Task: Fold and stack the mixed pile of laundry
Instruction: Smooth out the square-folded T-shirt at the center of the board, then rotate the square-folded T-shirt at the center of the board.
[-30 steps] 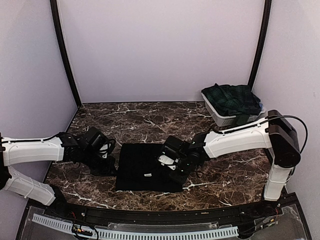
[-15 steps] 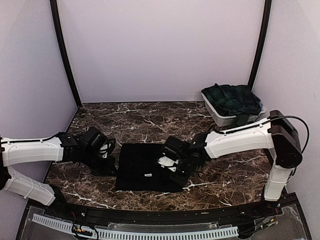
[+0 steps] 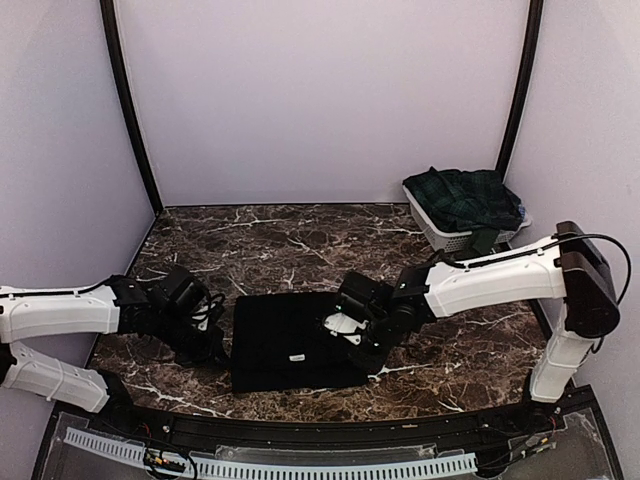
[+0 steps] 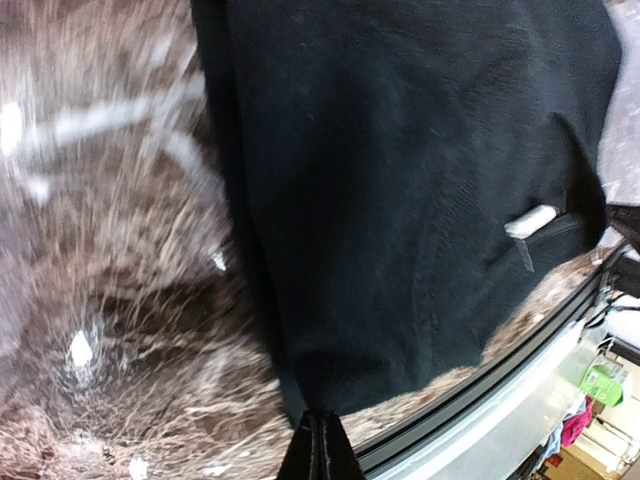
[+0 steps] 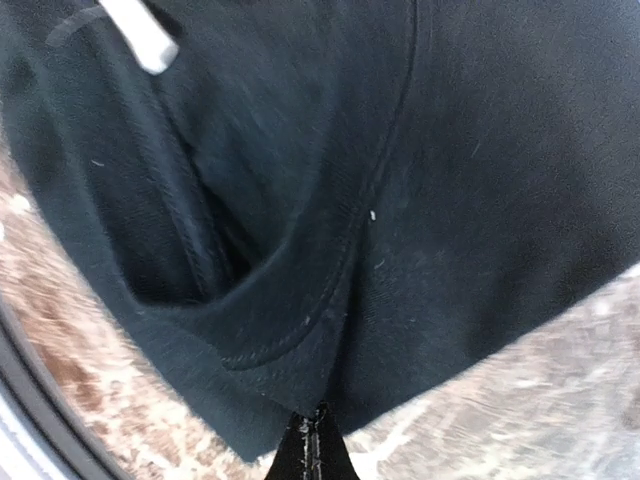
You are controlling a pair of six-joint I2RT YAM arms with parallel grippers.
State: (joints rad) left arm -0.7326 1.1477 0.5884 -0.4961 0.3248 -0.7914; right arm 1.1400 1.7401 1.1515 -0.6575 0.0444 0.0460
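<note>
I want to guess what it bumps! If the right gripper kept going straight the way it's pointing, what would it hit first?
The black cloth. The right gripper is shut with its tip right at the cloth's hem, seemingly pinching it, so the fabric comes first, probably with the marble table just beneath.

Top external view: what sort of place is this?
Most likely a robot test booth, not a home: plain lilac walls close around a marble-patterned table, with a white laundry basket in the far right corner.
</note>
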